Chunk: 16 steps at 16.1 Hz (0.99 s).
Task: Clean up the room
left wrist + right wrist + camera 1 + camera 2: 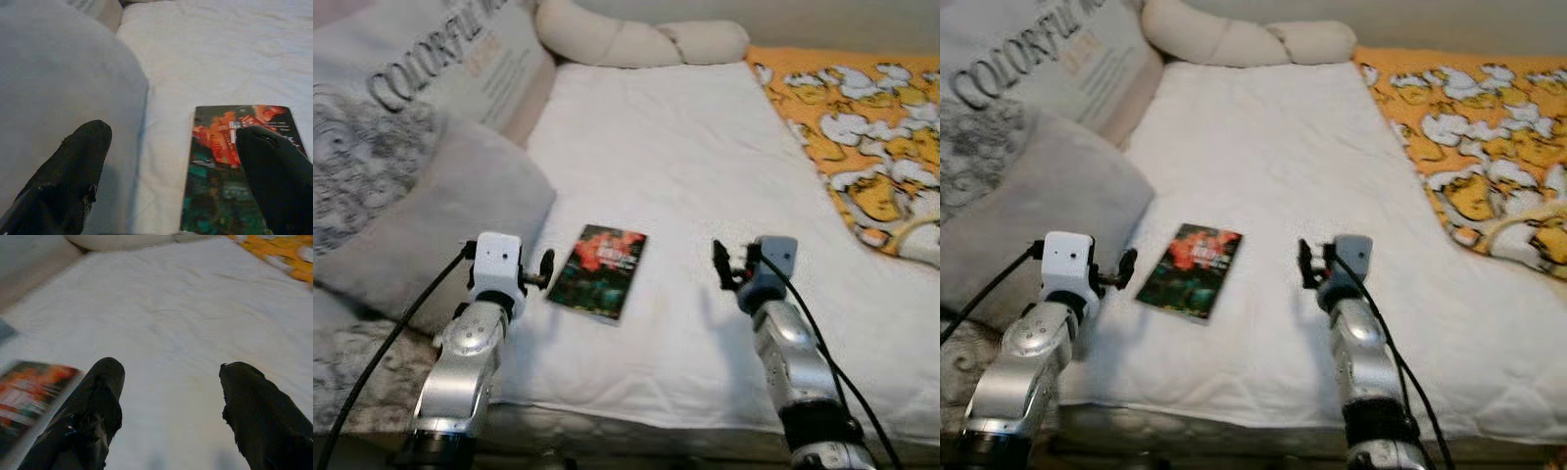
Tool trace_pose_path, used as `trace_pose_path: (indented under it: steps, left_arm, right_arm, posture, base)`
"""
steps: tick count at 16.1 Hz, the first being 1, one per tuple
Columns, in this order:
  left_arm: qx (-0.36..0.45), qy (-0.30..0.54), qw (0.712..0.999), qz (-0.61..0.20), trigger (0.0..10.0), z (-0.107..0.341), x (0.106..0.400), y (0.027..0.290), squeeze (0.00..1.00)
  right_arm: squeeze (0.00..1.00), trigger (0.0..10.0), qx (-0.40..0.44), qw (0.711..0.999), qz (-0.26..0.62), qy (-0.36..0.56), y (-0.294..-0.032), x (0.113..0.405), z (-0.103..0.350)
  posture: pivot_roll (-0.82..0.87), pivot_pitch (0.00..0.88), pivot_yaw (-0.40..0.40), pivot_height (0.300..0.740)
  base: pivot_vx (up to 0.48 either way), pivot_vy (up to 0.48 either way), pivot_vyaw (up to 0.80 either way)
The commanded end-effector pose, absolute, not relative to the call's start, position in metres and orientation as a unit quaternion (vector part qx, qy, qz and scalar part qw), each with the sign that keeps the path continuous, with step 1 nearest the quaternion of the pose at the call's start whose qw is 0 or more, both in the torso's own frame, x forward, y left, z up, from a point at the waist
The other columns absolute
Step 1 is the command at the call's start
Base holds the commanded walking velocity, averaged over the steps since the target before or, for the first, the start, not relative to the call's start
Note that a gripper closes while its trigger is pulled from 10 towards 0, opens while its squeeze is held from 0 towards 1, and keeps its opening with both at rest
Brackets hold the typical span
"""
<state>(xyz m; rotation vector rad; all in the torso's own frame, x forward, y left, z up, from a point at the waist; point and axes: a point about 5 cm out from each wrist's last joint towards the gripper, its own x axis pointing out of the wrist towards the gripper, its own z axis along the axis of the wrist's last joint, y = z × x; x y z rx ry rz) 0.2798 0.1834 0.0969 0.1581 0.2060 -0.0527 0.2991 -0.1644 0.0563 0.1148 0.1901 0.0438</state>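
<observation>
Looking through the left eye view, you find the book (pixel 598 271) lying flat on the white bedsheet (pixel 685 166), just beside the left gripper (pixel 546 268) and well apart from the right gripper (pixel 722 264). A grey pillow (pixel 440 220) lies left of the book.

In the left wrist view, you see the fingers (pixel 73 171) spread open, one over the pillow, one over the book cover.

In the right wrist view, your right gripper's fingers (pixel 90 413) stand open above bare sheet, the book beside them.
</observation>
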Motion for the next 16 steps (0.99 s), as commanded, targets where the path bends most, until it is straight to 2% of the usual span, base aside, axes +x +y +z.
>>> trace_pose_path:
  steps: [1, 16]
  left_arm:
    - [0.093, 0.103, 0.99, -0.006, 10.0, 0.098, 0.28, 0.194, 0.0]
    - [0.094, 0.09, 0.991, -0.012, 10.0, 0.098, 0.293, 0.19, 0.0]
  right_arm:
    - [0.0, 10.0, 0.065, 0.993, 0.018, 0.092, -0.162, 0.299, 0.056]
    - [0.0, 10.0, 0.041, 0.996, 0.041, 0.074, -0.154, 0.31, 0.067]
  posture:
    - [0.02, 0.0, 0.005, 0.74]
    - [-0.02, 0.0, -0.008, 0.74]
  base:
    - [0.0, -0.319, 0.0]
    - [0.0, -0.291, 0.0]
